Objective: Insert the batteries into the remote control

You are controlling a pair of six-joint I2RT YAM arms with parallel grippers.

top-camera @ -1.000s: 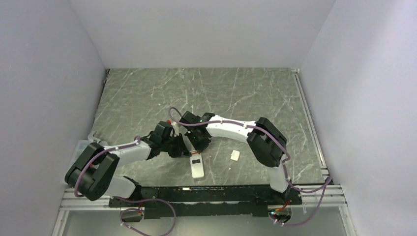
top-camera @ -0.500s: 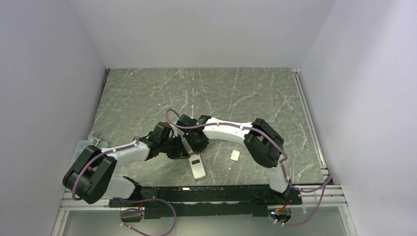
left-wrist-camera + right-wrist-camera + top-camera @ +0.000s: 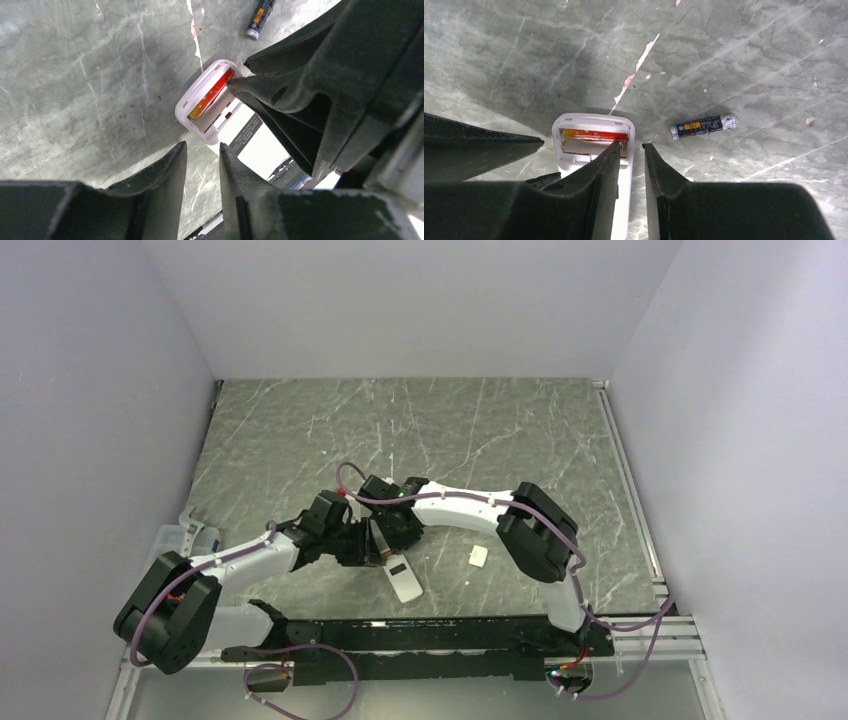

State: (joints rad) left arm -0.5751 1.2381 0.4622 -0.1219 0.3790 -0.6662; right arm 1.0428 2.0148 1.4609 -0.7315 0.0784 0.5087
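Observation:
The remote control point(image 3: 402, 579) lies back up near the table's front, its battery compartment point(image 3: 593, 141) open. One battery with a red-orange side point(image 3: 595, 135) lies along the compartment's far wall and also shows in the left wrist view point(image 3: 210, 93). A second, dark battery point(image 3: 703, 126) with an orange label lies loose on the table just right of the remote and also shows in the left wrist view point(image 3: 260, 17). My right gripper point(image 3: 630, 146) is nearly shut and empty, its left fingertip point(image 3: 235, 82) in the compartment. My left gripper point(image 3: 202, 147) is nearly shut and empty, beside the remote's end.
A small flat white square piece point(image 3: 478, 556) lies right of the remote. Both arms crowd over the remote's top end point(image 3: 380, 535). The marble table point(image 3: 450, 430) runs back to grey walls. A rail point(image 3: 630, 490) edges the right side.
The left gripper has shifted very slightly toward the front. The remote's top end has swung left, so it lies more slanted. The left arm's elbow has moved left and lower.

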